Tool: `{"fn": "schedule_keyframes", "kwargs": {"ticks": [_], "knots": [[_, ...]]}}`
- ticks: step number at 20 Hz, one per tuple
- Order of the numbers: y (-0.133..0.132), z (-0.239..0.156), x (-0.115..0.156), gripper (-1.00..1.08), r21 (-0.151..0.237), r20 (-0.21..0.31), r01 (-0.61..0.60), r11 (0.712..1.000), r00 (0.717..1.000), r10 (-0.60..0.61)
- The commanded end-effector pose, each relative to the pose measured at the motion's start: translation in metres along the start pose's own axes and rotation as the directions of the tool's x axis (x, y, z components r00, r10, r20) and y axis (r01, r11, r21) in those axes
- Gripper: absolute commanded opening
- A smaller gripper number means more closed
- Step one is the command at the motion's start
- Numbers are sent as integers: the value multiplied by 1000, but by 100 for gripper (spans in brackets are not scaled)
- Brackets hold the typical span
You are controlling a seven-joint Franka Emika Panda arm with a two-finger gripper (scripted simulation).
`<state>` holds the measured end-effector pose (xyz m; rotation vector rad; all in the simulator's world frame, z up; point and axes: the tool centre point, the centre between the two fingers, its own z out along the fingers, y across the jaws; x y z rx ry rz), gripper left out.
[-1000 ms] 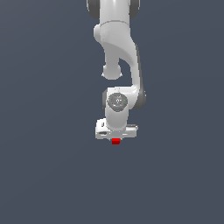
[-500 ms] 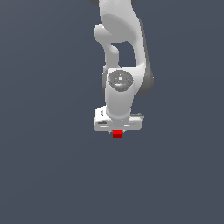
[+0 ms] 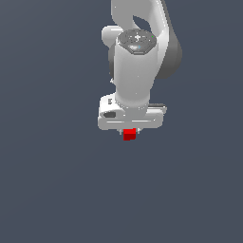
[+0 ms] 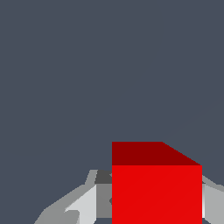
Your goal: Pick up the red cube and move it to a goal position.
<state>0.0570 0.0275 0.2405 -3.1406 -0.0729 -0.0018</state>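
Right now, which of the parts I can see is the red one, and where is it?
Only the red cube is red; it sits between the white gripper fingers.

From the exterior view, the arm runs out past the top edge, so its elbow cannot be seen, and the gripper keeps its fingers tucked under the wide white hand, too small to make out. Only the lower part of the red cube peeks out beneath it. In the wrist view the red cube is cut off by the frame edge and covers most of the fingers, so the contact itself is hidden.
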Motion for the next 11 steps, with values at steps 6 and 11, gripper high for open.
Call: {"fn": "schedule_keyframes", "kwargs": {"ticks": [6, 11], "knots": [[-2, -38, 5, -100, 0, 1, 0, 1000, 1000, 0], [-2, -45, 7, -100, 0, 1, 0, 1000, 1000, 0]]}}
